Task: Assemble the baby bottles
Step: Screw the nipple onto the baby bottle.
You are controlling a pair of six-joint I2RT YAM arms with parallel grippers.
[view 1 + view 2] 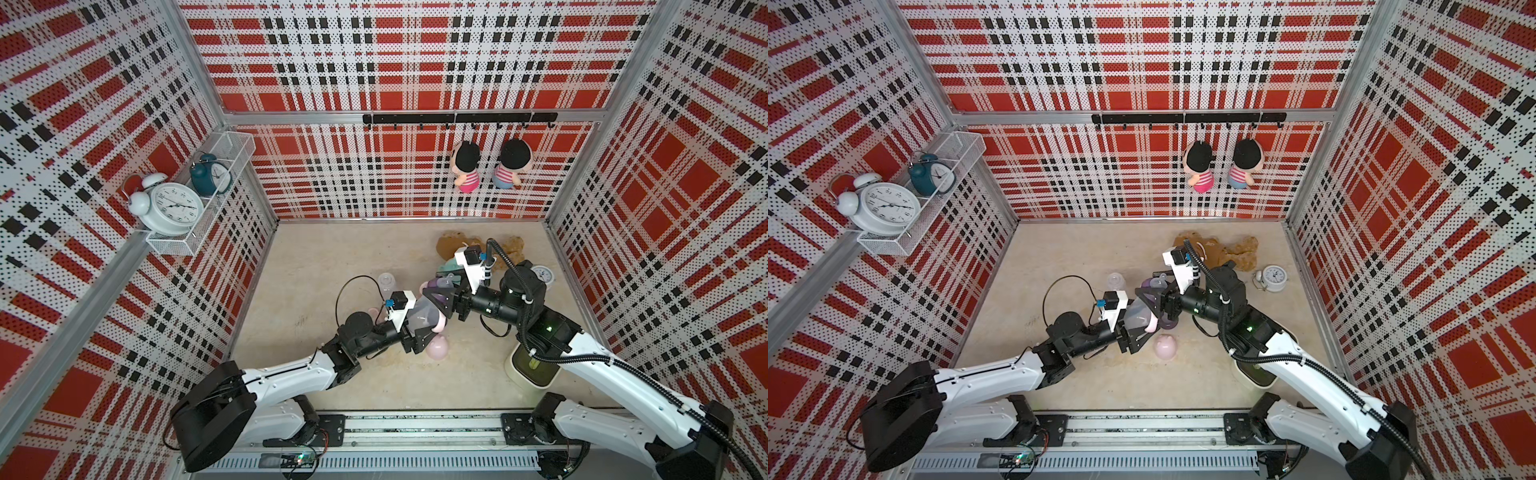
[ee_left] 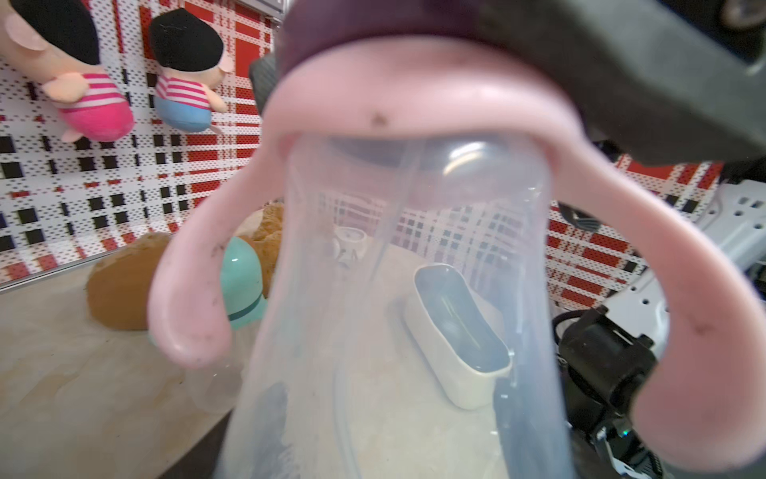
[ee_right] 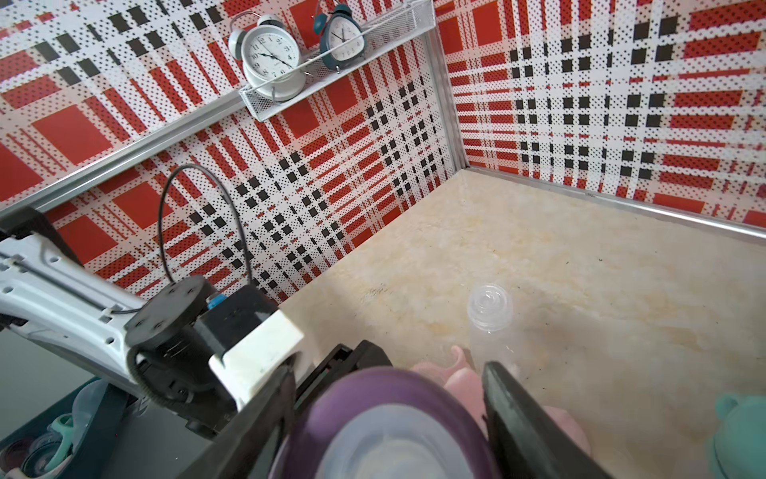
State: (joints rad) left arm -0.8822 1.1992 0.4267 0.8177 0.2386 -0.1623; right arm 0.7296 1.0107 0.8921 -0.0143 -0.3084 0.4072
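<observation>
A clear baby bottle (image 2: 414, 290) with a pink handle ring (image 2: 414, 103) is held tilted above the table, and my left gripper (image 1: 420, 323) is shut on its body. A purple teat collar (image 3: 373, 398) sits on its neck. My right gripper (image 3: 389, 414) is shut on that collar, one finger (image 2: 621, 62) pressed against its rim. In both top views the two grippers meet mid-table (image 1: 1150, 301). A second clear bottle (image 1: 386, 282) stands bare just behind them. One pink eared cap (image 1: 436, 347) lies in front and a mint cap (image 1: 449, 266) behind.
A white oval container (image 1: 534, 365) stands under the right arm. A brown plush (image 1: 453, 245) and a small white clock (image 1: 542, 274) lie at the back right. A dark tray (image 3: 112, 410) holds loose bottle parts. Two dolls (image 1: 467, 166) hang on the back wall.
</observation>
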